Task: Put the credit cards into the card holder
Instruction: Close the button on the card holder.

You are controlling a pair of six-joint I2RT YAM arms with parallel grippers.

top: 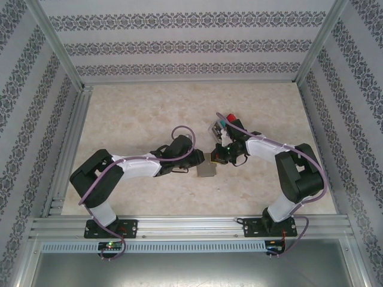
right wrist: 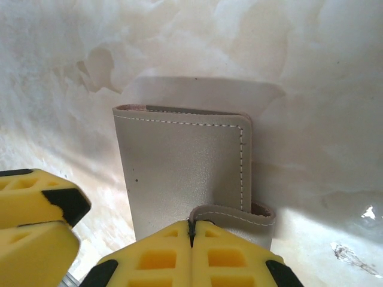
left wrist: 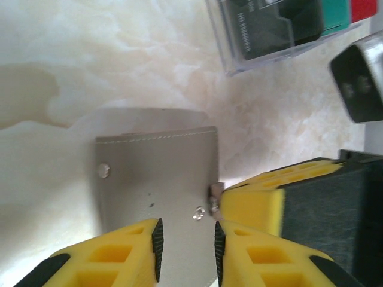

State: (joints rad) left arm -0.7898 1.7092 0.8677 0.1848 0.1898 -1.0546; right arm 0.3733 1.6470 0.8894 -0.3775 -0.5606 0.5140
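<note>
The grey card holder (top: 207, 171) lies closed and flat on the table between the two arms. In the right wrist view the card holder (right wrist: 182, 158) shows its stitched edge, and my right gripper (right wrist: 191, 230) is shut on its clasp strap (right wrist: 239, 212), which curls up from the near edge. My left gripper (left wrist: 187, 251) stands open just over the card holder (left wrist: 155, 173), with grey leather showing between the fingers. The right gripper's yellow fingers (left wrist: 254, 200) pinch the strap beside it. The credit cards (left wrist: 287, 21), black, teal and red, sit in a clear box.
The clear box of cards (top: 222, 124) stands just beyond the right gripper (top: 215, 157), close to the left gripper (top: 190, 162). The left gripper's yellow fingers (right wrist: 36, 221) show at the lower left of the right wrist view. Patterned walls and metal rails enclose the marble-look table (top: 131, 119).
</note>
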